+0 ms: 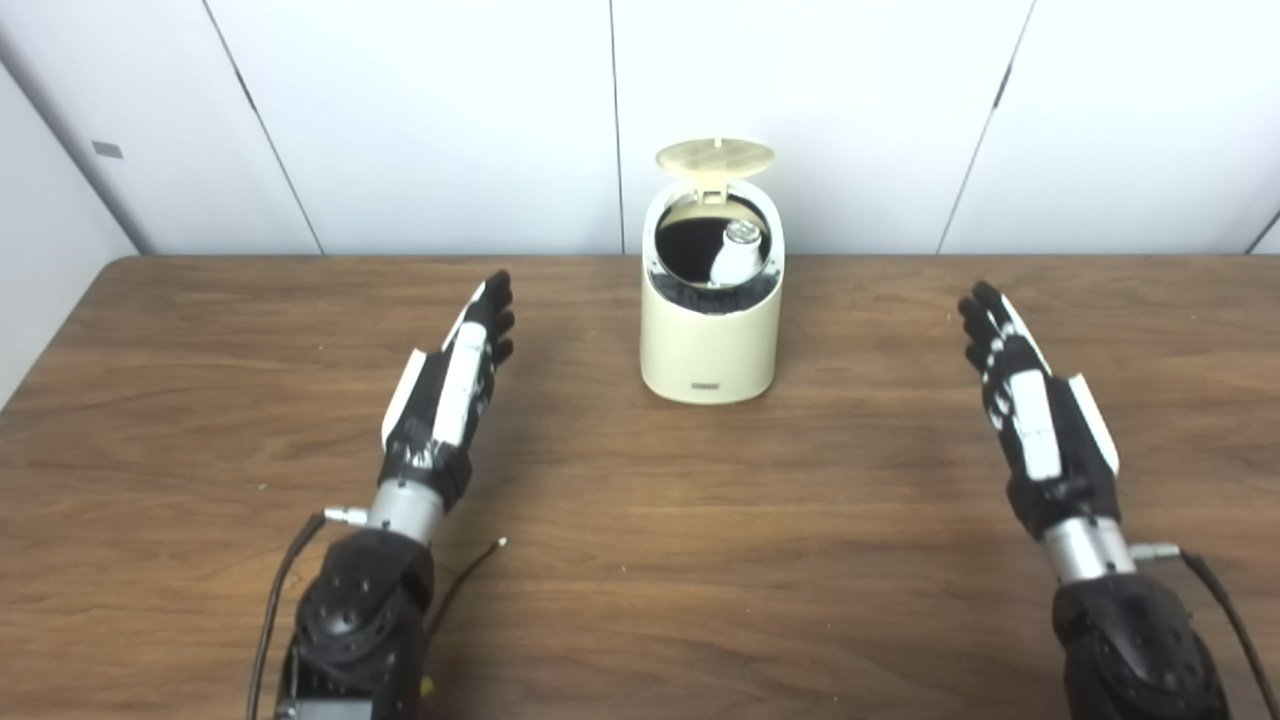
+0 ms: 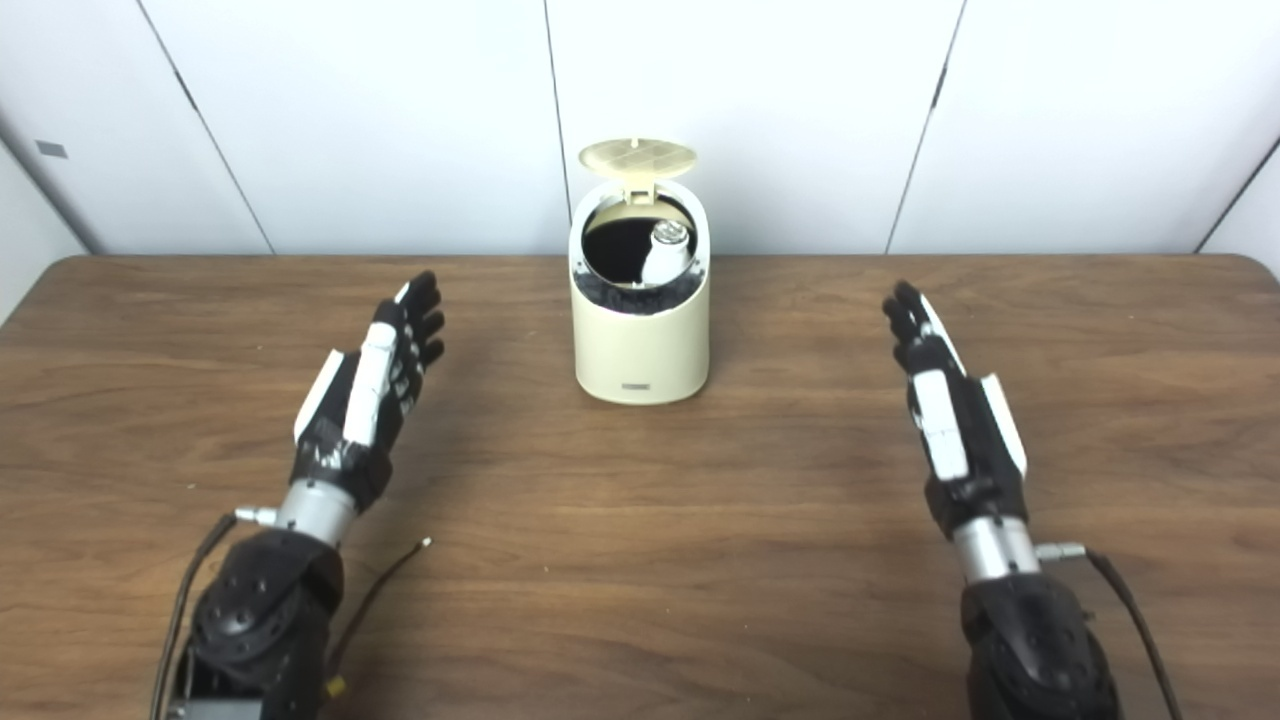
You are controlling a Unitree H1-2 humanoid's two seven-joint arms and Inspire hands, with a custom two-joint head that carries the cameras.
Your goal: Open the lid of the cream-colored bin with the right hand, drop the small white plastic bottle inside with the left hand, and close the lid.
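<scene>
Bottle [image 1: 738, 255], small and white, stands inside the cream-colored bin [image 1: 712, 345], whose lid [image 1: 715, 158] is raised. Left hand [image 1: 452, 380] and right hand [image 1: 1030, 400] flank the bin, well apart, fingers straight, pressed together, holding nothing.

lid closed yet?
No: the lid stands upright behind the mouth of the cream-colored bin, with the white bottle visible inside, and both hands rest apart from it.

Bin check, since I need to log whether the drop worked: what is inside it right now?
The bin stands with its lid up. Inside, a white bottle leans against the right wall, over a dark liner. The bin's bottom is hidden by its front wall.
</scene>
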